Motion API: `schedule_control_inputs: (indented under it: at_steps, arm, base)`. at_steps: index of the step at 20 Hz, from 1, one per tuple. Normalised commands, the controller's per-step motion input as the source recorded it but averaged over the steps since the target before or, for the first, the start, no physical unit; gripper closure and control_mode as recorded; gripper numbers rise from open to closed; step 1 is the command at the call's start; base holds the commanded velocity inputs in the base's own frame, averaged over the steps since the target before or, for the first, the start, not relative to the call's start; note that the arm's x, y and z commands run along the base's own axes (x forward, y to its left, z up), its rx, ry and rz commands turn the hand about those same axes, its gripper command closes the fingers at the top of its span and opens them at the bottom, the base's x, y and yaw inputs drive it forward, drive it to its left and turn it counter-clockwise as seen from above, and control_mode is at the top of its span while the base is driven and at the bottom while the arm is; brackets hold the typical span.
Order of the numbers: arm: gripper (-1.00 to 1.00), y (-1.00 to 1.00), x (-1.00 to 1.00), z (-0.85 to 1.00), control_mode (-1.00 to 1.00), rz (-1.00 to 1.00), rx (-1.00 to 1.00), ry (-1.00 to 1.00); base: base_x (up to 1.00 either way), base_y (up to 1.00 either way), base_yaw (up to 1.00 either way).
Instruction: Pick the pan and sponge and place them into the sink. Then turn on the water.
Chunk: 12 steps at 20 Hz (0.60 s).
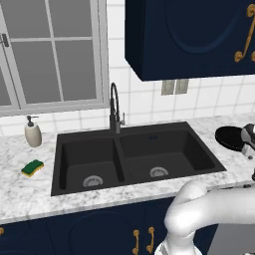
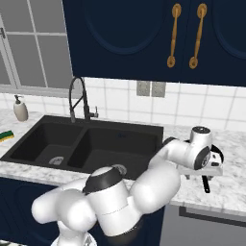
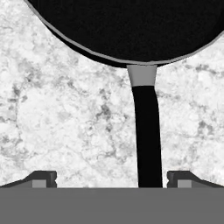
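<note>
- Hovering over the pan (image 3: 127,26) on the marble surface (image 3: 65,122), right of the sink (image 1: 134,149): the hand (image 3: 111,179), fingers spread wide, gripping nothing.
- Lying between the two fingertips (image 3: 41,178) in the hand view: the pan's black handle (image 3: 148,135), running from the round body at the top down toward the hand, nearer the right-side tip than the left-side one.
- Showing marble on either side of the handle, so no contact visible between tips and handle.
- Sitting partly hidden behind the wrist in the right base view: the pan (image 2: 217,153), its handle end (image 2: 207,185) pointing toward the front edge of the surface.
- Peeking out at the right edge of the left base view: the pan (image 1: 230,137), just beside the sink's right basin.
- Resting on the surface left of the sink, well apart from the hand: the sponge (image 1: 32,167), green side up.
- Standing behind the sponge, near the window: a soap dispenser (image 1: 33,132).
- Rising behind the divider of the sink: the dark arched tap (image 1: 115,107).
</note>
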Motion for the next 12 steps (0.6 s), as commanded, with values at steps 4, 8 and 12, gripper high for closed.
schedule_control_inputs:
  at_steps: [4,8,12]
  arm:
    - [-1.0,-0.37,0.11,-0.13,-1.0,0.0,0.08,0.15]
    - [-1.0,-0.21,0.03,-0.12,-1.0,0.0,0.07,0.08]
    - [-1.0,-0.26,0.0,-0.13,-1.0,0.0,0.1,0.09]
  base:
    - [0.0,0.0,0.0]
    - [0.0,0.0,0.0]
    - [0.0,0.0,0.0]
